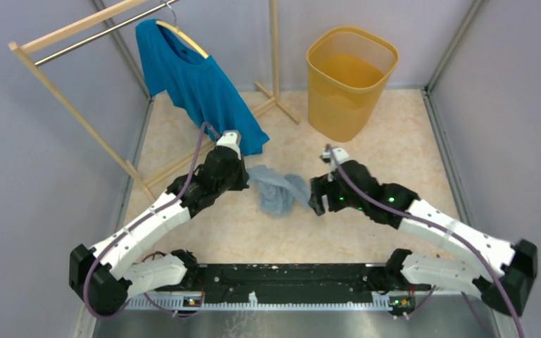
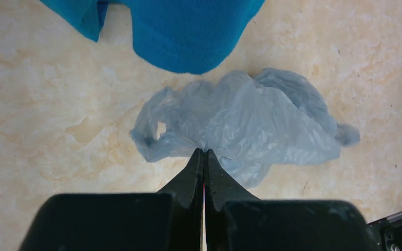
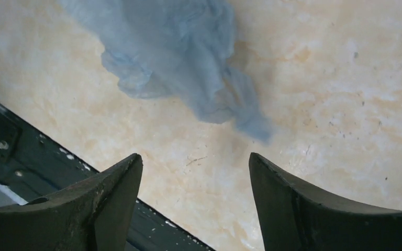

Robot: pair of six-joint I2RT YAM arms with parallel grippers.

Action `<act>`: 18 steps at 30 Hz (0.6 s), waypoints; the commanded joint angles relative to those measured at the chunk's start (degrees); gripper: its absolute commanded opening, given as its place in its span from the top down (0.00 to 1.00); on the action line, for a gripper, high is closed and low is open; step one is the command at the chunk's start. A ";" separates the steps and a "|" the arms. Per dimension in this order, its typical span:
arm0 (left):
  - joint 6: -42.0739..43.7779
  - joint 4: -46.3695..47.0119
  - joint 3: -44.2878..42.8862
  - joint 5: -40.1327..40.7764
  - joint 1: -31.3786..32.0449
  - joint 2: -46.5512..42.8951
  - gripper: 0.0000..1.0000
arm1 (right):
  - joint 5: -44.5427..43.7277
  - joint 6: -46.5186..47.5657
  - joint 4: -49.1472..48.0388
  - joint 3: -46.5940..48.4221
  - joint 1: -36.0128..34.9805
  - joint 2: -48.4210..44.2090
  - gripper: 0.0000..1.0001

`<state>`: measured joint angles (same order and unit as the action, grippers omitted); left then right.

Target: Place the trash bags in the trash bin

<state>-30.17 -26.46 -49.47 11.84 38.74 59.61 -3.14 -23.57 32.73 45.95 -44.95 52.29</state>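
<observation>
The trash bag point(image 1: 278, 190) is a crumpled pale blue-grey film hanging in the air between my two grippers. In the left wrist view the trash bag point(image 2: 251, 120) spreads out in front of my left gripper point(image 2: 203, 151), whose jaws are closed together on the film's near edge, and the film puckers toward the tips. My left gripper point(image 1: 248, 179) touches the bag's left side. My right gripper point(image 1: 315, 197) is open and empty just right of the bag; in its wrist view my right gripper point(image 3: 193, 159) sits short of the bag point(image 3: 178, 57). The yellow trash bin point(image 1: 338, 113) stands upright at the back right.
A teal-blue T-shirt point(image 1: 197, 84) hangs on a hanger from a wooden clothes rack point(image 1: 77, 28) at the back left; its hem point(image 2: 188, 31) hangs just beyond the bag. The rack's feet reach near the bin. Grey walls enclose the floor. The black base rail point(image 1: 289, 278) runs along the near edge.
</observation>
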 commanded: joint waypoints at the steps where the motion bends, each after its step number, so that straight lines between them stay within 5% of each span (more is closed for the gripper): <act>1: -1.44 -4.88 -6.19 2.93 -0.16 2.94 1.00 | -22.03 5.29 4.94 9.04 -14.31 11.54 0.23; 5: -1.82 -8.71 -9.32 4.16 -0.46 4.24 1.00 | -31.71 10.88 4.44 12.52 -24.19 20.60 0.17; 11: -0.45 -9.72 -10.35 1.86 -1.09 2.95 1.00 | -35.49 18.58 -16.11 3.29 -24.40 22.41 0.07; 18: 1.63 -7.42 -9.06 -4.29 -1.37 1.87 1.00 | 0.84 14.82 -46.54 -13.95 -4.67 16.42 0.07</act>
<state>-30.24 -35.11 -57.87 11.55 37.63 62.78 -21.15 -8.16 6.81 37.69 -57.19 72.38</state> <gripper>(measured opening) 0.006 0.928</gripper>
